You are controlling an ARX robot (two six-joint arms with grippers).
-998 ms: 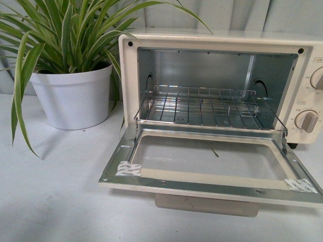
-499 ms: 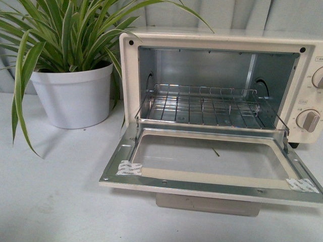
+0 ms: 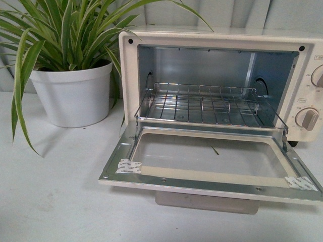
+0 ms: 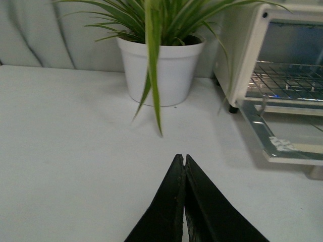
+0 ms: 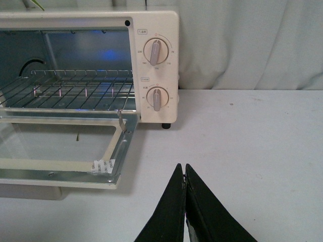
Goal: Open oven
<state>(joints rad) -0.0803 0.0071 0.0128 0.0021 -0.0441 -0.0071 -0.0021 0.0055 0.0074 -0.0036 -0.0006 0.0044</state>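
White table [image 3: 50, 201], oven [image 3: 212, 38] door [image 3: 212, 176] down

A white tabletop [image 3: 55, 201] fills the lower part of every view, matte and faintly mottled, with a few small dark specks near its back edge. Behind it hangs a pale grey-white curtain [image 5: 242, 45] in soft vertical folds, reaching down to the table's rear edge. The same draped fabric shows at the back in the left wrist view and behind the leaves in the front view. The light is even and diffuse, casting only soft, faint shadows on the table surface. No floor or window is visible.
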